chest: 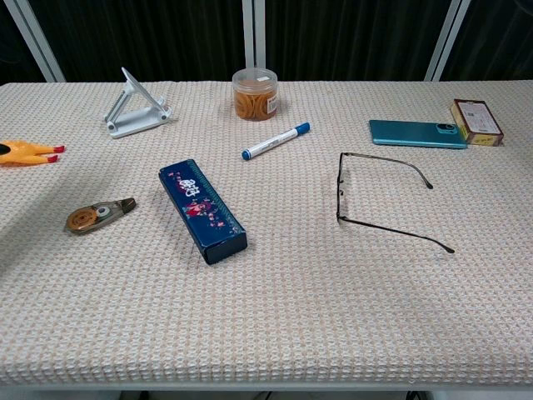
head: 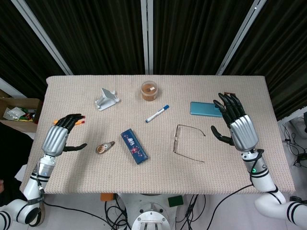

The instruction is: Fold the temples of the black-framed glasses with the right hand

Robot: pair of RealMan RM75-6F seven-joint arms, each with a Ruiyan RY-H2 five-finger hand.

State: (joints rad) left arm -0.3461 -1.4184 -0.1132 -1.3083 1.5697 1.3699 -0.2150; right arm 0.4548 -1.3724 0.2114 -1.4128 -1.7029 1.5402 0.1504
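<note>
The black-framed glasses (head: pixel 184 142) lie flat on the mat right of centre, both thin temples spread out and pointing to the right; the chest view shows the glasses (chest: pixel 366 193) the same way. My right hand (head: pixel 236 123) hovers a little to the right of the temple tips, fingers apart, holding nothing. Over the left edge of the table my left hand (head: pixel 61 135) hangs with fingers spread and nothing in it. Neither hand shows in the chest view.
A teal phone (head: pixel 206 109) lies just behind the right hand, with a small box (chest: pixel 476 122) beside it. A blue marker (head: pixel 157 113), a jar (head: pixel 149 90), a white stand (head: pixel 106 98), a dark blue case (head: pixel 134 146), a correction tape (head: pixel 104 147) and an orange toy (chest: pixel 28 152) lie further left.
</note>
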